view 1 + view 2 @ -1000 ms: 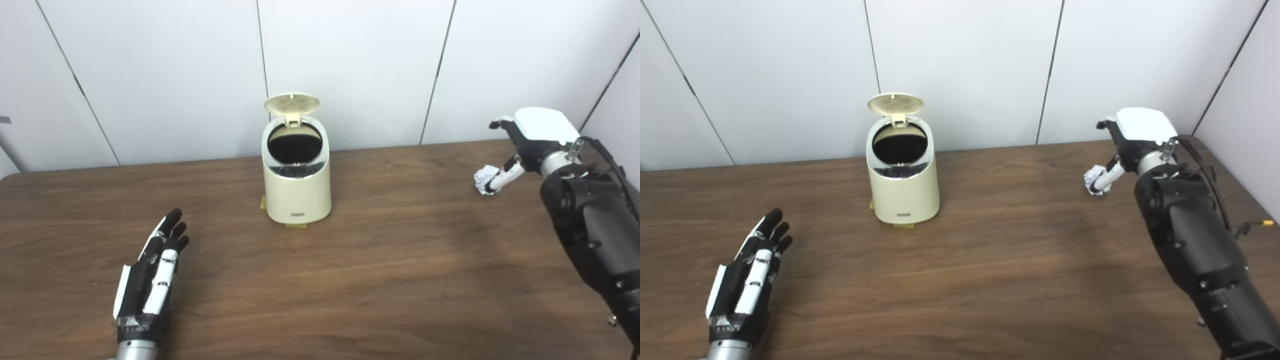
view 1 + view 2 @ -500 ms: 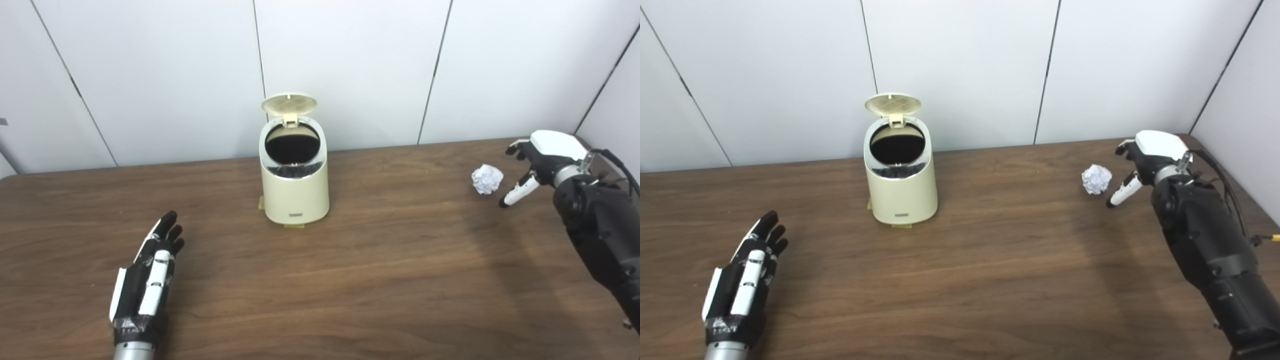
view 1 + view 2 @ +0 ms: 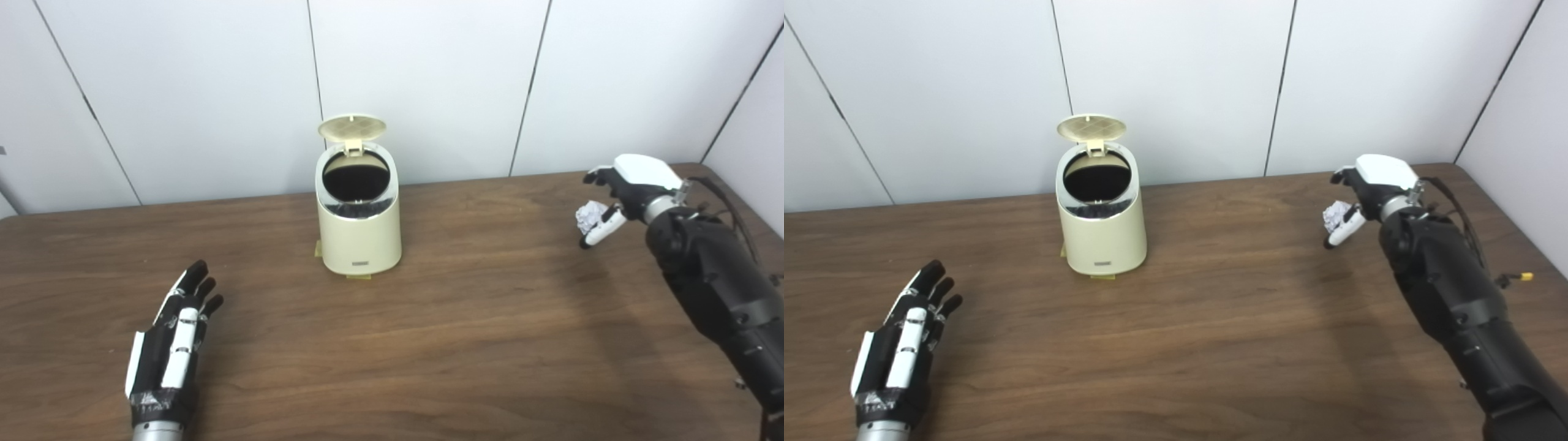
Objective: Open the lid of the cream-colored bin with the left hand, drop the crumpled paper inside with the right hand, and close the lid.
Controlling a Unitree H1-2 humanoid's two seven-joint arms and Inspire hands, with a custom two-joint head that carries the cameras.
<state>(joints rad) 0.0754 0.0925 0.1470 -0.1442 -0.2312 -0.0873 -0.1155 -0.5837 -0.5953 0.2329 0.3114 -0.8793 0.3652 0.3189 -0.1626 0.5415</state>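
Note:
The cream-colored bin stands at the back middle of the table, its round lid tipped up and the dark opening showing. A white crumpled paper ball lies on the table at the far right. My right hand arches over it with fingers spread above and the thumb low in front of the ball, open and not closed on it. My left hand is held open above the table near the front left, well away from the bin and holding nothing.
The wooden table runs to a white panelled wall just behind the bin. Its right edge is close beyond my right arm. A small yellow tab sticks out under the bin's base.
My right hand drew back to the right of the paper, then came left again and now curls over it. The paper stayed put. The left hand slid slightly toward me; the view shifted a little.

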